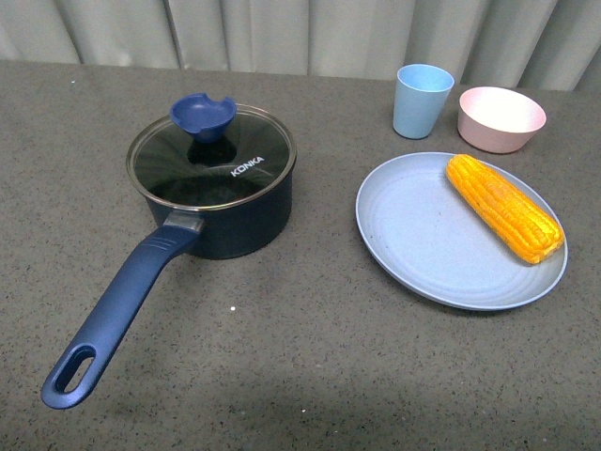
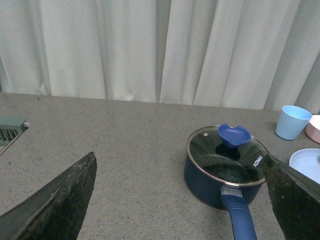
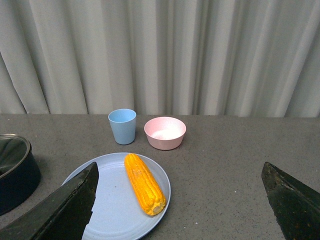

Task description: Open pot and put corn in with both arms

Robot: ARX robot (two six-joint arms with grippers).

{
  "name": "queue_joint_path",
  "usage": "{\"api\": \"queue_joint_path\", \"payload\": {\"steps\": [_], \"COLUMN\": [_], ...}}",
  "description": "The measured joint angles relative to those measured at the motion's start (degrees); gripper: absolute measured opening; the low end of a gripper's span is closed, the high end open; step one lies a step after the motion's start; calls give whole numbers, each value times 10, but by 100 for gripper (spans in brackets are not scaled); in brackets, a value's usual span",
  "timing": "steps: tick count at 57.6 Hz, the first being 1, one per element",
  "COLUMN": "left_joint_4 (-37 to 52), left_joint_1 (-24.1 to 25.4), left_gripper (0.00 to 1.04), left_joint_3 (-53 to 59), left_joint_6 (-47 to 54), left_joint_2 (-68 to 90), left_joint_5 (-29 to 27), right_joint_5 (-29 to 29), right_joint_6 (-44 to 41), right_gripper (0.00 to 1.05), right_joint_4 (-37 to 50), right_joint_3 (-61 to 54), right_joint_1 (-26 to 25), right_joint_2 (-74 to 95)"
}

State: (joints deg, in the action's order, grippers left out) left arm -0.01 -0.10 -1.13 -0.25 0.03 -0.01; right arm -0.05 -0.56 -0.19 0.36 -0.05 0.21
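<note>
The dark navy pot [image 1: 225, 211] stands left of centre on the grey table, its KONKA glass lid [image 1: 211, 160] on, blue knob [image 1: 202, 113] on top, long blue handle [image 1: 117, 315] pointing to the near left. The corn [image 1: 504, 207] lies on a light blue plate [image 1: 423, 235] at the right. Neither arm shows in the front view. My left gripper [image 2: 182, 200] is open and empty, back from the pot [image 2: 225, 175]. My right gripper [image 3: 180, 200] is open and empty, back from the corn [image 3: 144, 183] on the plate [image 3: 110, 205].
A light blue cup [image 1: 422, 101] and a pink bowl [image 1: 500, 118] stand behind the plate, near the back edge. Grey curtains hang behind the table. A grey-green vented object [image 2: 10, 130] sits at the table's edge in the left wrist view.
</note>
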Motion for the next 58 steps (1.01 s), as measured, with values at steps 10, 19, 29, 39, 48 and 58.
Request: {"api": "queue_joint_path", "payload": {"steps": [10,19,29,39,48,58], "left_joint_4": [0,0,0,0,0,0], "left_joint_1": [0,0,0,0,0,0], "left_gripper": [98,98,98,98,98,98], "left_joint_3": [0,0,0,0,0,0], "left_joint_6": [0,0,0,0,0,0], "left_joint_2": [0,0,0,0,0,0], "left_joint_5": [0,0,0,0,0,0], "right_joint_5": [0,0,0,0,0,0], "right_joint_6": [0,0,0,0,0,0], "right_gripper": [95,95,95,95,95,95], "right_joint_4": [0,0,0,0,0,0], "right_joint_3": [0,0,0,0,0,0], "right_joint_1": [0,0,0,0,0,0], "right_joint_2": [0,0,0,0,0,0]}}
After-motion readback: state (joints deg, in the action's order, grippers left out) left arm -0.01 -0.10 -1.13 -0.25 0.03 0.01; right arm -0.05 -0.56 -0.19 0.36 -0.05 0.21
